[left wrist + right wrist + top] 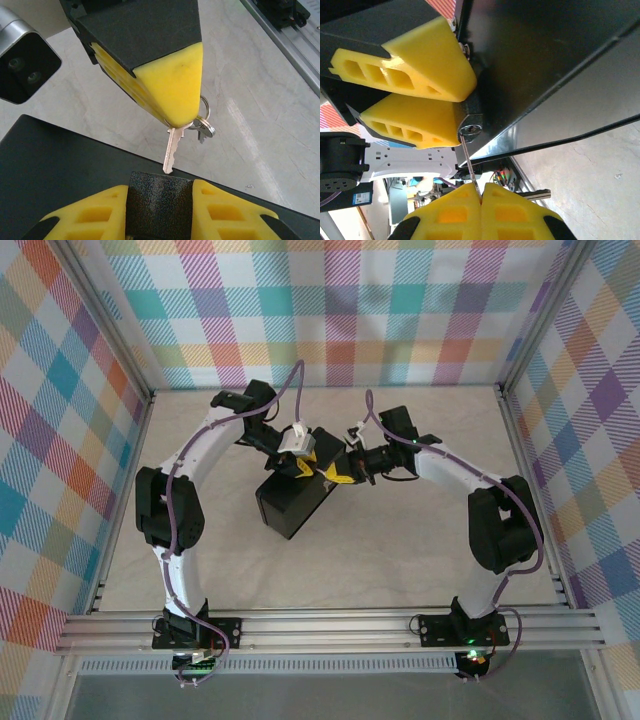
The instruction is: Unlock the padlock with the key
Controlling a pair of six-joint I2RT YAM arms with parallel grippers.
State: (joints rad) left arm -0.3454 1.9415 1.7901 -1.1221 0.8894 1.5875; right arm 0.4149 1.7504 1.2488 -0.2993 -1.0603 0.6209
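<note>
My left gripper (160, 191) is shut on the padlock (159, 202), a small dark speckled body held between its yellow fingers (95, 210). The padlock's silvery keyhole face (471, 129) points at my right gripper (481, 194). That gripper is shut on the key (469, 161), a thin pale blade. In the left wrist view the key (171, 149) hangs from the right gripper's yellow finger (170, 85), its tip at the padlock's edge. The tip is beside the keyhole, not in it. In the top view the left gripper (300, 462) and right gripper (340, 472) meet at mid-table.
A black box (290, 508) sits under both grippers, the padlock at its edge (50, 170). A ring with a second small key (204, 127) dangles beside the held key. Plaid walls surround the pale tabletop (400, 560); an aluminium rail (330, 625) runs along the near edge.
</note>
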